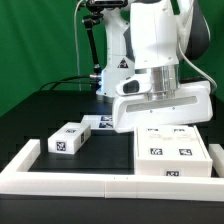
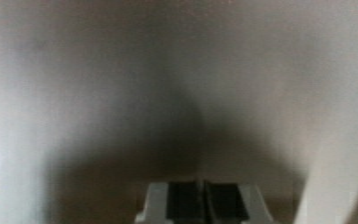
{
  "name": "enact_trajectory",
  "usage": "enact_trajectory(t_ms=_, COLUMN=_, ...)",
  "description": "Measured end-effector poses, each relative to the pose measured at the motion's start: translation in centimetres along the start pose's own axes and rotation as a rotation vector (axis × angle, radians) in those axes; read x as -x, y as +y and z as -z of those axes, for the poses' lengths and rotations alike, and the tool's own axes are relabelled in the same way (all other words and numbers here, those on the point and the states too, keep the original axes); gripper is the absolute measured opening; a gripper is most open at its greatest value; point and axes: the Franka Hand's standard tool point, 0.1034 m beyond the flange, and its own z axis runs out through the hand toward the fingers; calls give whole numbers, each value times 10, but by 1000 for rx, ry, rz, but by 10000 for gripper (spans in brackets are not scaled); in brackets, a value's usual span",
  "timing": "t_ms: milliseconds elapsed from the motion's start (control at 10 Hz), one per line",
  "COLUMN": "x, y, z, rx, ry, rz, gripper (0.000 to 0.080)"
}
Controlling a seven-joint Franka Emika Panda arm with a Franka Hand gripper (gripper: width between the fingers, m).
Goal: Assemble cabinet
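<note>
Your gripper (image 2: pixel 194 199) is clenched, pads together; behind the cabinet (image 1: pixel 173 152), which hides its fingertips, wrist view blurred white

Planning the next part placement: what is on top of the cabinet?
The cabinet shows square markers on its top face and no loose part. The gripper is down behind its far edge, and the cabinet hides the fingers, so contact cannot be seen.

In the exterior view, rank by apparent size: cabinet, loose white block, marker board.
1. cabinet
2. loose white block
3. marker board, though it lies farther back and is partly hidden, so block versus board is unsure.
</note>
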Motion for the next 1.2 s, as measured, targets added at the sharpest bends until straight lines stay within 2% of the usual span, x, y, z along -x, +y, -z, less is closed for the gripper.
enact_trajectory(t_ms=300, x=-8, y=-2, z=29, rx=9, ry=8, rz=25, gripper=2)
enact_trajectory(t_ms=600, x=-20, y=-7, z=73, rx=18, ry=-16, rz=42, gripper=2)
enact_trajectory(t_ms=700, x=-30, y=-8, z=89, rx=19, ry=-19, rz=47, gripper=2)
enact_trajectory(t_ms=900, x=-42, y=-9, z=96, rx=19, ry=-6, rz=49, gripper=2)
enact_trajectory(t_ms=1200, x=-43, y=-8, z=97, rx=19, ry=-11, rz=49, gripper=2)
